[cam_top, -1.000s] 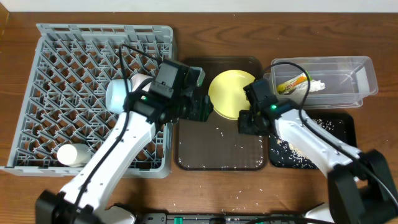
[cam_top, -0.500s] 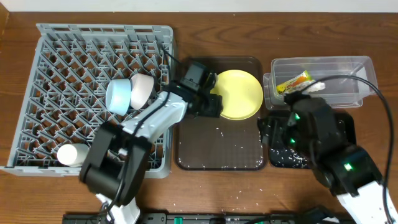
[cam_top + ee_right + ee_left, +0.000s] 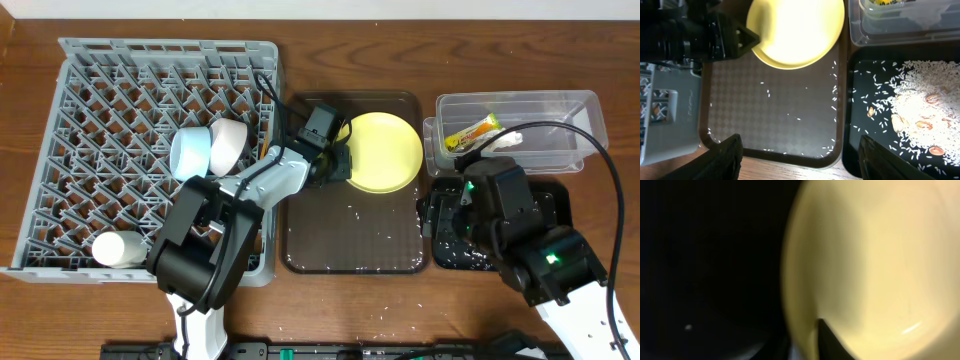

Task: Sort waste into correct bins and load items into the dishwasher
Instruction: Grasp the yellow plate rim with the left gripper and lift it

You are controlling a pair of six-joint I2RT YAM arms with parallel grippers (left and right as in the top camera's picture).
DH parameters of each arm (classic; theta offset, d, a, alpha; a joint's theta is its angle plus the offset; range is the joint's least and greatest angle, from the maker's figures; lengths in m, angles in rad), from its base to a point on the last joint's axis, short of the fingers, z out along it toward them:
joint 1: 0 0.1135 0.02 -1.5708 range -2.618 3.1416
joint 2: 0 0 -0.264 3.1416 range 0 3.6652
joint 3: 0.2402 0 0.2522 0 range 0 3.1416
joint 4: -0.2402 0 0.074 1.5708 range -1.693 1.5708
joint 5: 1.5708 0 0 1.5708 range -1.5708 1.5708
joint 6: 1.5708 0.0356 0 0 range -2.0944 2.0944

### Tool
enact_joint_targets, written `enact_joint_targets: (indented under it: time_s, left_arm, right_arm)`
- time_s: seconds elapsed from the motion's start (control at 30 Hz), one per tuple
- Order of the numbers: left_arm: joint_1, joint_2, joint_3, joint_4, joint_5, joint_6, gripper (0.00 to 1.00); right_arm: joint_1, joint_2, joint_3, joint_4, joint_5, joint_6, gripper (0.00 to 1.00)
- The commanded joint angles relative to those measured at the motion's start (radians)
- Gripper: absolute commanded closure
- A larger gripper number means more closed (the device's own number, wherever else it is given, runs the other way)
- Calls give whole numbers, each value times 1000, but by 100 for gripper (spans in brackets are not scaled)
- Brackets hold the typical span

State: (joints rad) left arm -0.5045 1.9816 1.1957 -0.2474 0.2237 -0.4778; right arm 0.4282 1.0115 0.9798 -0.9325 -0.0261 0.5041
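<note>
The round yellow plate [image 3: 385, 150] [image 3: 797, 30] lies at the back of the brown tray [image 3: 355, 240]. My left gripper [image 3: 341, 161] [image 3: 751, 37] is shut on the plate's left rim; in the left wrist view the plate [image 3: 880, 265] fills the right half of the frame, with a dark fingertip [image 3: 827, 340] lying over its edge. My right gripper [image 3: 802, 157] hangs open and empty above the black tray's left edge, beside the brown tray. A light blue bowl [image 3: 190, 155] and a white bowl [image 3: 230, 143] sit in the grey rack [image 3: 110, 110].
The clear tub [image 3: 545, 125] at the back right holds a yellow-green wrapper [image 3: 470, 132] and a white tissue [image 3: 512, 138]. Rice and food scraps cover the black tray [image 3: 552, 200]; loose grains dot the brown tray. A white cup-like object [image 3: 115, 248] lies at the rack's front.
The left gripper reached the plate's left rim and closed on it. The right arm drew away from the plate up and to the right and opened its jaws.
</note>
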Motion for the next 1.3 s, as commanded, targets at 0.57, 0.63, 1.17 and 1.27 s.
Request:
enact_joint_targets:
  time_s: [0.57,0.63,1.17,1.27]
  left_arm:
    - [130,-437,6,-330,131,318,93]
    - [153,-500,6,-354,136,321,93]
    - [84,-140,-5,-265,136,277,51]
    - [95,-78,-5,-228,189,278,51]
  right_arm:
    - [-12,4,5,1,11,-4,30]
    - [-12,4,5,0,11,-4,29]
    - [-12,4,5,-9,19,-4,27]
    - [-12,5,5,-14,20,-4,26]
